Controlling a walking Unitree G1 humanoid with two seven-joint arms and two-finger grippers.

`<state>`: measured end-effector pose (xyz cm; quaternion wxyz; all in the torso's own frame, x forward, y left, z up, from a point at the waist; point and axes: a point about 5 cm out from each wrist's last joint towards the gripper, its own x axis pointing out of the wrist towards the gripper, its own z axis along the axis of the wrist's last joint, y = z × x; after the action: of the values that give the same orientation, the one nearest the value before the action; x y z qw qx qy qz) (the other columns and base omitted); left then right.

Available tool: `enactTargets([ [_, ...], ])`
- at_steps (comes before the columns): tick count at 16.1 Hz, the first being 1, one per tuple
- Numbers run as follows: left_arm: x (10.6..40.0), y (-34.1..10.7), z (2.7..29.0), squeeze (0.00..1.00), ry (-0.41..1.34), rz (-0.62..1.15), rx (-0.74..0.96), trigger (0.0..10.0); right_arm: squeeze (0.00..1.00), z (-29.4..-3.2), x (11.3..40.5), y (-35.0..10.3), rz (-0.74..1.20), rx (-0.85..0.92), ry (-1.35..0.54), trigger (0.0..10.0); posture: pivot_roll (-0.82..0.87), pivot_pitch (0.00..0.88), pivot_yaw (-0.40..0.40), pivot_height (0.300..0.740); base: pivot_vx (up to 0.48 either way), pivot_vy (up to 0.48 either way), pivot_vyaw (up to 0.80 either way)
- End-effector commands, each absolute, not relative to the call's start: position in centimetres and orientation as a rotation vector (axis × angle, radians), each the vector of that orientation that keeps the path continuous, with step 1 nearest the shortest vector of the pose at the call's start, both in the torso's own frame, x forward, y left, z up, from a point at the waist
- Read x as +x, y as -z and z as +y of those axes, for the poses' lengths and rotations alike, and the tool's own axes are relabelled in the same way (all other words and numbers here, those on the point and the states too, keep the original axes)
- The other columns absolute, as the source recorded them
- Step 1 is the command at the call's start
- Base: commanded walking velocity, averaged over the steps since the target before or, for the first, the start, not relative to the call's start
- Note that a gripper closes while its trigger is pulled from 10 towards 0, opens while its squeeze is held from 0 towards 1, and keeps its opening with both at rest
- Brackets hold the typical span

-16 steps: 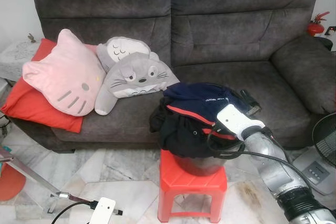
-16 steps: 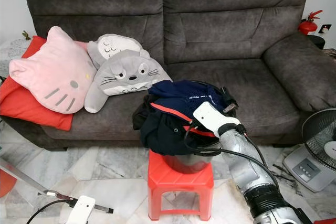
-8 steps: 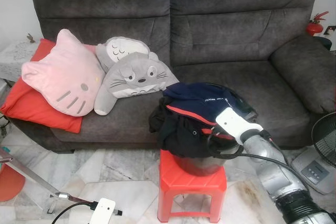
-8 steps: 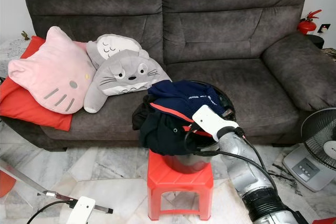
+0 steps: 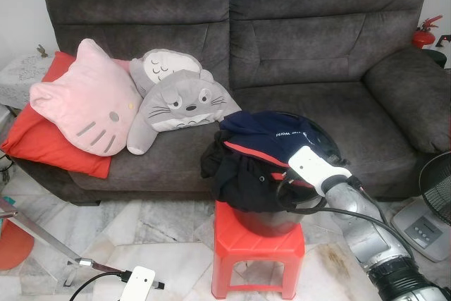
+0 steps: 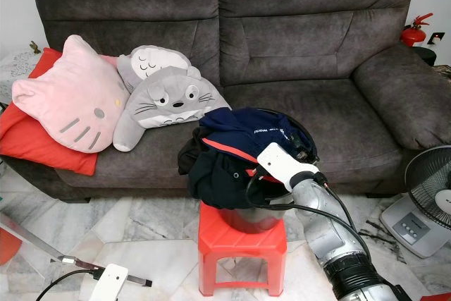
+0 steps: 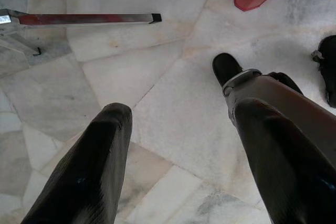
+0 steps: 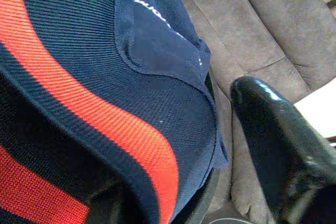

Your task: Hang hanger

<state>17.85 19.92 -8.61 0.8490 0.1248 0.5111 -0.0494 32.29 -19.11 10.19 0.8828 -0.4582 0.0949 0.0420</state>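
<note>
A pile of dark clothes (image 5: 257,156), topped by a navy garment with a red stripe (image 8: 105,108), fills a black bucket (image 5: 271,222) on a red plastic stool (image 5: 258,243) in front of the sofa. My right arm (image 5: 356,213) reaches in from the lower right, and my right gripper (image 6: 301,149) is at the pile's far right edge. One black finger (image 8: 278,135) stands clear beside the navy cloth, set wide; the other is hidden under the fabric. My left gripper (image 7: 178,114) hangs open over the marble floor.
A grey sofa (image 5: 310,47) stands behind the stool with a pink cat cushion (image 5: 88,100), grey plush toys (image 5: 180,96) and a red cushion (image 5: 49,146). A fan (image 6: 430,206) stands at the right. A metal bar (image 5: 42,241) lies on the floor at left.
My right arm has pushed forward and down into the clothes pile. Its fingers, seen beyond the pile a second ago, have sunk behind the white wrist and the cloth.
</note>
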Motion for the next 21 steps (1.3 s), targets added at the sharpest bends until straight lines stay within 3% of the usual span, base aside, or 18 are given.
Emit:
enactTargets([
  [1, 17.5, 8.7, 20.2, 0.0, 0.114, 1.094, 0.282, 10.0, 0.0, -18.7, 32.1, -10.2, 0.196, -0.949, -0.096, 0.0, -0.22, 0.0, 0.074, 0.74, 0.0, 0.0, 0.0],
  [10, 17.6, 8.7, 20.2, 0.0, 0.117, 1.094, 0.287, 10.0, 0.0, -19.1, 32.1, -10.1, 0.21, -0.916, -0.045, 0.0, -0.22, 0.0, 0.075, 0.74, 0.0, 0.0, 0.0],
  [20, 17.6, 8.7, 20.3, 0.0, 0.113, 1.09, 0.297, 10.0, 0.0, -20.5, 35.1, -18.4, -0.045, -0.879, 0.141, 0.0, -0.23, 0.0, 0.079, 0.74, 0.0, 0.0, 0.0],
  [21, 17.6, 8.7, 20.3, 0.0, 0.112, 1.089, 0.297, 10.0, 0.0, -20.6, 35.4, -19.6, -0.078, -0.87, 0.156, 10.0, -0.23, 0.0, 0.079, 0.74, 0.0, 0.0, 0.0],
])
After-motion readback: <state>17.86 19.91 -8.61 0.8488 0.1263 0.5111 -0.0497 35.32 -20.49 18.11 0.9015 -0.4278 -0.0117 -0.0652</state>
